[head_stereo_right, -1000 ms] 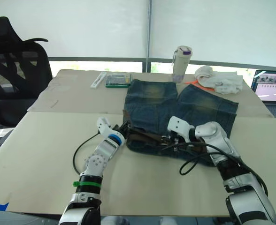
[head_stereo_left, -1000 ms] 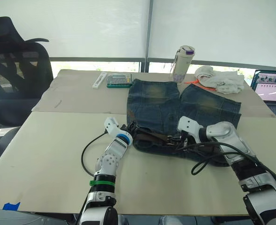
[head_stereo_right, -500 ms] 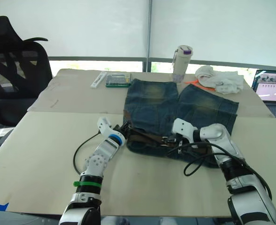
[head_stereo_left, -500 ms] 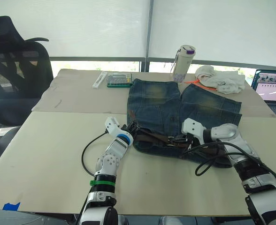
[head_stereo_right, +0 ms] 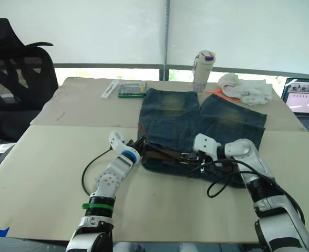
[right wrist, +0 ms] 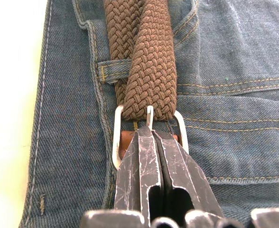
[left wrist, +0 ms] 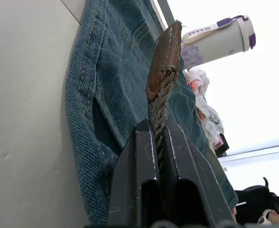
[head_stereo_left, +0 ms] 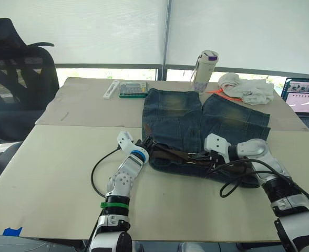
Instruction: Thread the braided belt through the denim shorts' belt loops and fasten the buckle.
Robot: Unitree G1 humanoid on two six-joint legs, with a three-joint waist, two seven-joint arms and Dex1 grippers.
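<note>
Change: against the picture of a second ago, the right gripper (head_stereo_left: 206, 156) sits a little further to the robot's right along the waistband; the left gripper (head_stereo_left: 144, 142) and the shorts (head_stereo_left: 196, 123) lie as before.
Head views, shorts: flat on the table (head_stereo_left: 49, 173), waistband toward the robot, legs pointing away.
Head views, belt (head_stereo_left: 170, 153): runs along the waistband between the two grippers.
Head views, left gripper: at the waistband's left end, touching the belt there.
Head views, right gripper: on the waistband right of its middle, where the belt ends.
Head views, far side: a bottle (head_stereo_left: 204, 71) with a purple lid stands just beyond the legs, a white cloth (head_stereo_left: 246, 89) beside it, a laptop (head_stereo_left: 304, 101) at the right edge, a green case with a clear lid and a white stick (head_stereo_left: 111, 89) to the left; a chair (head_stereo_left: 18, 79) stands off the table's left.
Left wrist view: the fingers (left wrist: 142, 180) are clenched on the belt's braided end, whose leather tip (left wrist: 164, 59) rises straight out past the fingertips; denim lies just beside them.
Right wrist view: the fingers (right wrist: 139, 166) are pressed together at the buckle (right wrist: 149, 130), their tips against its prong, with two braided strands leading away from them, one of them passing under a belt loop (right wrist: 112, 70).
Writing: none readable on any object.
</note>
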